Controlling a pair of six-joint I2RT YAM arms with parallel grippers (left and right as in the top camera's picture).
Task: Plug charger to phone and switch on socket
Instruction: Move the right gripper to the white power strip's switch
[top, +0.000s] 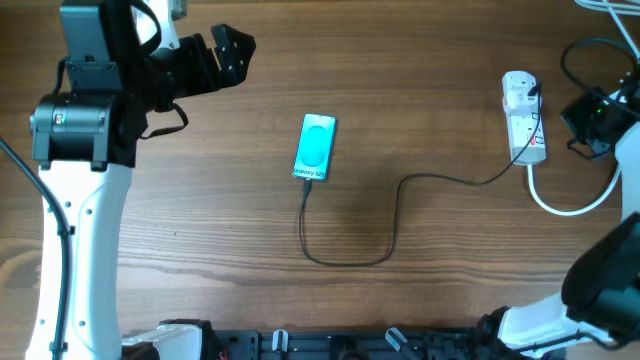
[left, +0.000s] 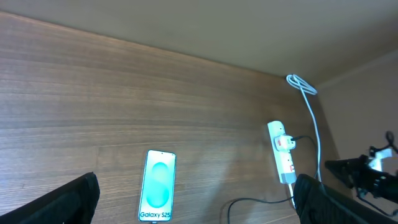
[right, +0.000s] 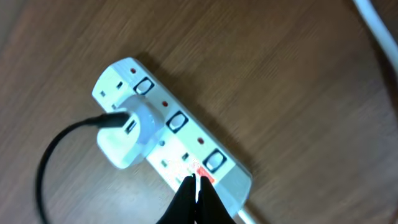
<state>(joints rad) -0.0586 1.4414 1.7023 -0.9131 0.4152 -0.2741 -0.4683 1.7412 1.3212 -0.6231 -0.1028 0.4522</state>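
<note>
The phone (top: 315, 147) lies face up mid-table, its turquoise screen lit; it also shows in the left wrist view (left: 158, 185). The black charger cable (top: 345, 262) meets the phone's bottom edge, loops and runs to a white adapter (right: 127, 130) plugged into the socket (top: 520, 110). The socket also shows in the left wrist view (left: 281, 152) and the right wrist view (right: 174, 134). My right gripper (right: 196, 182) is shut and empty, its tips raised to the right of the socket; in the overhead view it (top: 588, 118) is at the right edge. My left gripper (top: 228, 52) is open and empty, raised far left of the phone.
The socket's thick white cord (top: 565, 205) curves off toward the right edge. A thin pale cable (left: 308, 102) lies coiled on the table's far right corner. Black clamps (top: 330, 345) line the front edge.
</note>
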